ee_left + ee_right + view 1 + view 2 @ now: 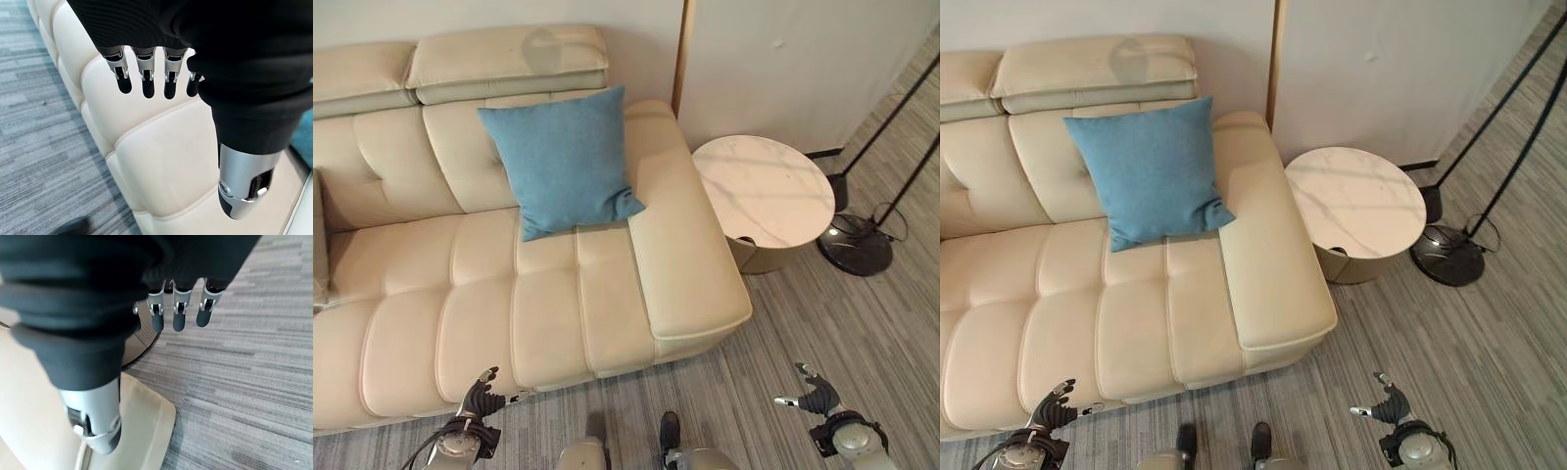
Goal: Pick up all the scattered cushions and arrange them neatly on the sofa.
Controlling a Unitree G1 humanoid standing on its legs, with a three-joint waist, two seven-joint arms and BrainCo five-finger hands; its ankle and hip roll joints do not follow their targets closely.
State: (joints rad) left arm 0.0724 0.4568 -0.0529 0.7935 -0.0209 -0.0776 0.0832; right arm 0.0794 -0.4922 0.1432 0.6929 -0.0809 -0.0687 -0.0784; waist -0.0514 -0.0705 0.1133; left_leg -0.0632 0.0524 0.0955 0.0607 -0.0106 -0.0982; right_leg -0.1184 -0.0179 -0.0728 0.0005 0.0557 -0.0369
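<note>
A blue cushion (563, 160) leans upright against the backrest of the cream sofa (489, 313), at its right end by the armrest. At the sofa's far left edge a sliver of a grey cushion (319, 240) shows. My left hand (480, 396) hangs low in front of the sofa's front edge, fingers (146, 81) straight and holding nothing. Over the grey carpet at the lower right is my right hand (815, 396), its fingers (178, 313) relaxed and empty too.
A round marble-topped side table (764, 188) stands right of the armrest. Behind it a floor lamp's black base (857, 243) and slanted poles rise at the far right. Striped grey carpet (842, 323) spreads in front of the sofa.
</note>
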